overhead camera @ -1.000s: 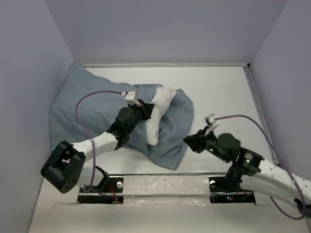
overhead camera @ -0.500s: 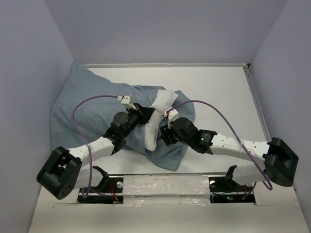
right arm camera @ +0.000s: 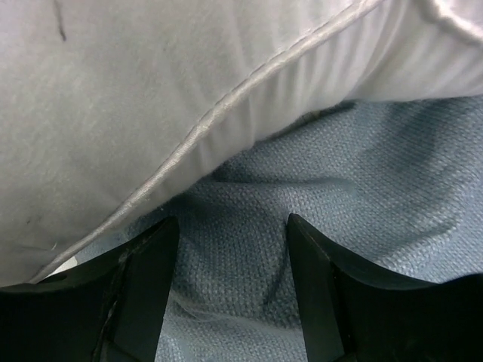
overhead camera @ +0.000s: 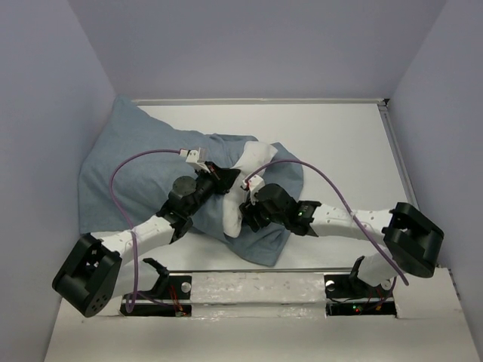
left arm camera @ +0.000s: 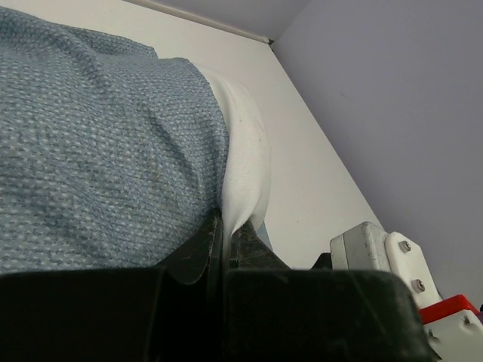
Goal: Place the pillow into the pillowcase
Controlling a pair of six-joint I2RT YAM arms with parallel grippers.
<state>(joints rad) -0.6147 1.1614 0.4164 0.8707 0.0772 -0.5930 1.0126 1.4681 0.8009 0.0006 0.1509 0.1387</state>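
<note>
Right gripper (right arm camera: 230, 234) has swung in from the lower right to centre frame and opened. Its jaws straddle pillowcase (right arm camera: 362, 173) cloth just under the pillow (right arm camera: 151, 98) seam, gripping nothing. Left gripper (left arm camera: 225, 235) stays pinched on what looks like the pillowcase mouth. 1 white end still pokes out at centre, so tucking likely remains.

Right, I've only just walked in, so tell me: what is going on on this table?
A two-armed robot is stuffing a white pillow into a blue-grey pillowcase. A white strip pokes out at the opening. The left tool is pinched shut there, apparently on the pillowcase's edge. The right tool is open over the blue cloth beside the pillow's seam, gripping nothing.
</note>
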